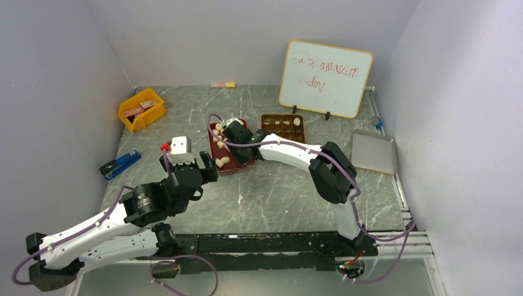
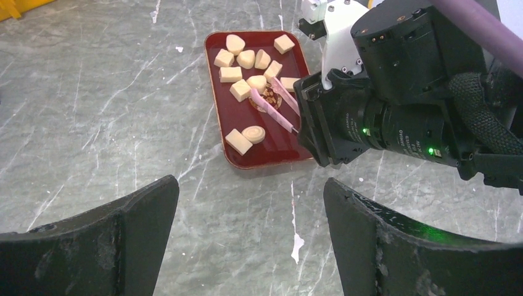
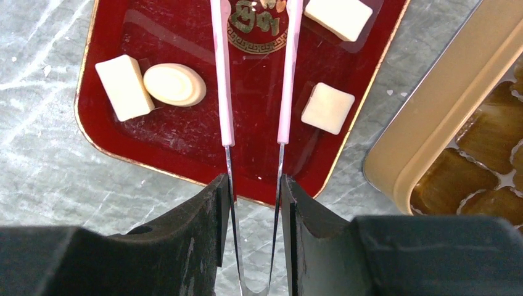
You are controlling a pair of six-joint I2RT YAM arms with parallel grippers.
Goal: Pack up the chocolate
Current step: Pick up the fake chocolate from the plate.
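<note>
Several pale chocolate pieces lie in a dark red tray, also seen from above. My right gripper is shut on pink-tipped tweezers, whose two arms stand spread apart over the tray. A square chocolate lies just right of them, and two more lie to their left. The tweezer tips run out of the right wrist view. In the left wrist view they point at a piece near the tray's emblem. My left gripper hangs open over bare table just short of the tray's near edge.
A gold compartment tin with a few pieces sits right of the tray, its rim close to my right gripper. A grey lid lies far right, a whiteboard behind. A yellow bin and blue stapler are at the left.
</note>
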